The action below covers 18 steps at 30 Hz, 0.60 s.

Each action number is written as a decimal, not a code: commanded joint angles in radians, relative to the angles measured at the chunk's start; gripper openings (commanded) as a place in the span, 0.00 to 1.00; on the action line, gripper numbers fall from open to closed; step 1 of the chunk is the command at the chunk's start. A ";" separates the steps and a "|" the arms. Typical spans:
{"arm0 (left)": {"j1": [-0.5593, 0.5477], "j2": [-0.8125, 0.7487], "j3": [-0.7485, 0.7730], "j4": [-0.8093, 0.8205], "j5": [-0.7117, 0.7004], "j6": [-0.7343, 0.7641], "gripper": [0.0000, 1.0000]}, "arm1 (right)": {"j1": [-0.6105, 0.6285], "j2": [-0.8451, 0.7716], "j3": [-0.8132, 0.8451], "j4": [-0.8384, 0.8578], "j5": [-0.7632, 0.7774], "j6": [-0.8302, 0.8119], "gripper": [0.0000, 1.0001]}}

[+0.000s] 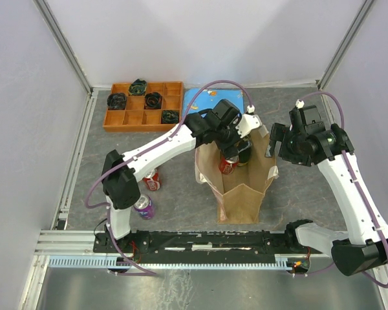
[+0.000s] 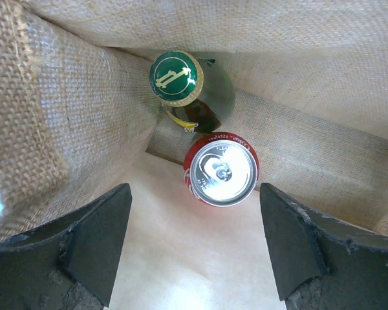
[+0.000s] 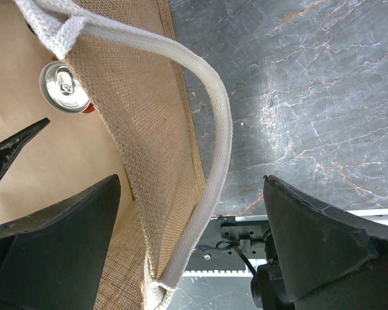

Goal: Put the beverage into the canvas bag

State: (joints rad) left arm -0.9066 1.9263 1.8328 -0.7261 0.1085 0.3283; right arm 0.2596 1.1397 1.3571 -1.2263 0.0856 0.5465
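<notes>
The tan canvas bag stands open mid-table, with its off-white strap handle in the right wrist view. A red beverage can stands upright on the bag's floor next to a green-capped dark bottle. The can also shows from above and in the right wrist view. My left gripper is open and empty above the can, reaching down into the bag's mouth. My right gripper is open, its jaws straddling the bag's right wall and handle.
A red can and a purple can stand on the table left of the bag. An orange divided tray with dark objects sits at the back left. A blue item lies behind the bag.
</notes>
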 commanded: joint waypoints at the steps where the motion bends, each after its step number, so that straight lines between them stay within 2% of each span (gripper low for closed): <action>1: -0.002 -0.071 0.039 -0.019 0.036 -0.030 0.86 | -0.003 -0.022 -0.002 0.037 -0.007 0.012 0.99; 4: -0.001 -0.122 0.049 0.001 0.016 -0.061 0.85 | -0.003 -0.018 0.008 0.032 -0.007 0.012 0.99; 9: 0.039 -0.342 -0.073 0.261 -0.057 -0.164 0.86 | -0.003 -0.027 -0.008 0.036 -0.007 0.016 0.99; 11: 0.080 -0.389 -0.083 0.306 -0.072 -0.206 0.87 | -0.003 -0.027 -0.015 0.039 -0.009 0.016 0.99; 15: 0.254 -0.396 0.003 0.239 -0.092 -0.280 0.88 | -0.003 -0.017 -0.013 0.042 -0.009 0.014 0.99; 18: 0.450 -0.365 0.075 0.083 -0.100 -0.233 0.88 | -0.002 -0.012 -0.013 0.045 -0.010 0.013 0.99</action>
State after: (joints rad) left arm -0.6567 1.5211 1.8332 -0.5301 0.0566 0.1314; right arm 0.2596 1.1343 1.3430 -1.2198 0.0788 0.5533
